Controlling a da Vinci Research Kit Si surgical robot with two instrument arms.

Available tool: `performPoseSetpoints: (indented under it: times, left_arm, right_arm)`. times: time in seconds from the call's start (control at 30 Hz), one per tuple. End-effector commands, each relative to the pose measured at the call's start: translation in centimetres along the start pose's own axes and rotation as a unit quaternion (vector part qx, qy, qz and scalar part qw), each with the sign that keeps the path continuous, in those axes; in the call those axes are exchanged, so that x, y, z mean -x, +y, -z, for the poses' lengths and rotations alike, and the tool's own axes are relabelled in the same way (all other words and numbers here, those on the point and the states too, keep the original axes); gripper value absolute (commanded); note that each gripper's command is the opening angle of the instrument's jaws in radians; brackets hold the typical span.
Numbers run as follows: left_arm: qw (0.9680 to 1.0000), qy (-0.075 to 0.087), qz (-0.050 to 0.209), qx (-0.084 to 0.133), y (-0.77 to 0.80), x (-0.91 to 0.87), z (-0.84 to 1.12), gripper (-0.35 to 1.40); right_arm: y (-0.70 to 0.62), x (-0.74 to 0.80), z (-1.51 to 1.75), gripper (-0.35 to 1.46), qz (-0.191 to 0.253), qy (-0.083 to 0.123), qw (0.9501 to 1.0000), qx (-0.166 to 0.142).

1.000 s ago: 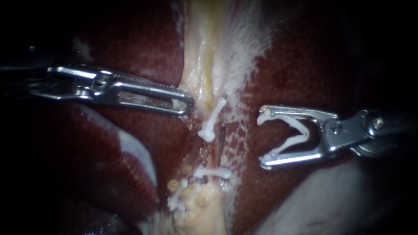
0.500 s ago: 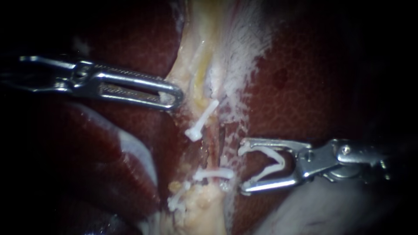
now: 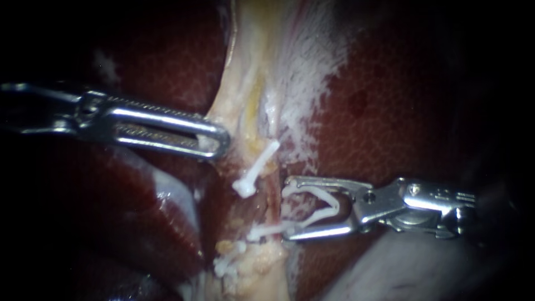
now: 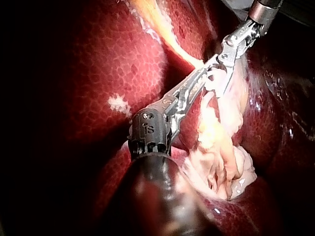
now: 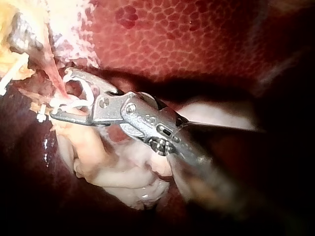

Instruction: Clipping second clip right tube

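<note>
the right instrument (image 3: 288,209) has slid left: its pincer, spread wide and holding an unclosed clip (image 3: 320,207), now reaches the right tube (image 3: 277,195). the left instrument (image 3: 217,142) keeps pale tissue (image 3: 245,100) clamped in its pincer.

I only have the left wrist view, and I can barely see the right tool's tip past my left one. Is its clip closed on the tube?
Observer: No. In the endoscope view the right tool holds a white clip spread wide between its jaws.
Operator: Any other clips close by?
Observer: Yes. Its lower jaw lies right beside a closed clip, and a tilted clip sits above the upper jaw.
Operator: Anything inside the open clip?
Observer: The right wrist view shows a thin reddish strand at the clip's mouth. How deep it sits, I cannot tell.
</note>
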Motion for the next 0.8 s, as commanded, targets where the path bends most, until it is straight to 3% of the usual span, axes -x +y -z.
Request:
performPoseSetpoints:
  times: [0.03,0.37,0.8]
  left_arm:
    - [1.0000,0.000,0.000,0.000,0.00,0.00,0.00,-0.35]
    - [1.0000,0.000,0.000,0.000,0.00,0.00,0.00,-0.35]
    - [1.0000,0.000,0.000,0.000,0.00,0.00,0.00,-0.35]
  right_arm:
    - [0.00,0.00,-0.02,0.58,0.000,-0.001,1.0000,-0.003]
    - [-0.01,0.11,-0.25,0.55,-0.015,-0.009,0.9995,-0.027]
    - [0.02,0.07,-0.39,0.51,-0.023,-0.021,0.9975,-0.063]
